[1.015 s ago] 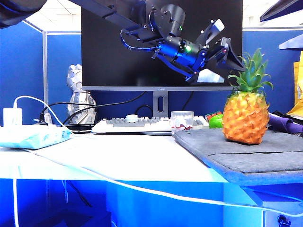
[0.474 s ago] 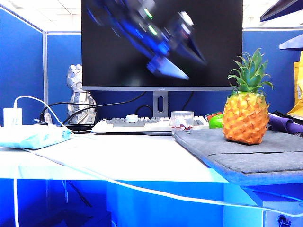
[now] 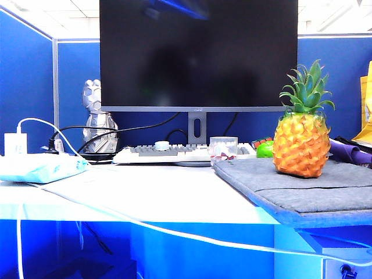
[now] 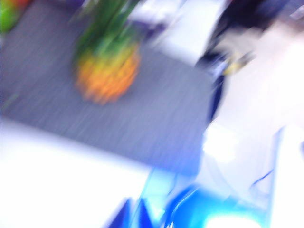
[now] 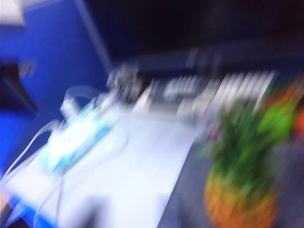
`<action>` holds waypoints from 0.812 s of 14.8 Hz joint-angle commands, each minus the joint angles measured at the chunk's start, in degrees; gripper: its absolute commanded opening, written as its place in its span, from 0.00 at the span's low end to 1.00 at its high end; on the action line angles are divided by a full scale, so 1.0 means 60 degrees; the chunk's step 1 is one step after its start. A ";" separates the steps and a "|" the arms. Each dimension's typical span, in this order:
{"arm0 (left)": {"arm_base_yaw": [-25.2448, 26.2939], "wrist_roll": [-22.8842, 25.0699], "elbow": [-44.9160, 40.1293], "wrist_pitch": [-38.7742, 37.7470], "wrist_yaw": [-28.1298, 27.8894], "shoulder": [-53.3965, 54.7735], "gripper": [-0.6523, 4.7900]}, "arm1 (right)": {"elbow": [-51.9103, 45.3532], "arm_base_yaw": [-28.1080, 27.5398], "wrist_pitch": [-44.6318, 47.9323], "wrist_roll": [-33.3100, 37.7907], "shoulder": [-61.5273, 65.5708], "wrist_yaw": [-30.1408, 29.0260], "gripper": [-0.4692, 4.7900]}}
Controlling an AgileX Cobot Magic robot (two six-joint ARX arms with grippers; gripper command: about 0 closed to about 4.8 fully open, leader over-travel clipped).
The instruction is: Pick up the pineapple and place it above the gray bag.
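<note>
Pineapple (image 3: 301,141) upright on the gray bag (image 3: 302,186), clear of any gripper; green apple (image 3: 265,149) just behind the pineapple, at its monitor side; monitor (image 3: 197,55) behind, keyboard (image 3: 174,153) below it, well left of the pineapple; fingertips of left gripper and right gripper visible in the wrist views, both wrist views badly blurred, showing the desk and the pineapple on the bag; jaw states impossible to tell.

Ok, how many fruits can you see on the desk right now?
2: the pineapple upright on the gray bag, the green apple behind it. Others may be hidden; gripper fingertips visible.
</note>
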 commanded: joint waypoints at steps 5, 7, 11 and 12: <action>0.1417 -0.0565 0.0033 -0.0397 -0.1730 -0.2728 0.15 | 0.0554 -0.0619 -0.1752 0.0342 -0.2911 0.0703 0.09; 0.1424 -0.0801 0.0029 -0.0401 -0.4175 -0.3763 0.15 | 0.0550 0.0109 -0.1785 0.0426 -0.4149 0.2444 0.09; 0.1424 -0.1836 0.0018 -0.0433 -0.5672 -0.4637 0.15 | 0.0550 0.1931 -0.2958 -0.2022 -0.4306 0.4503 0.09; 0.1424 -0.2040 -0.0113 -0.0448 -0.6051 -0.5074 0.15 | 0.0528 0.2004 -0.3654 -0.2146 -0.4306 0.5275 0.09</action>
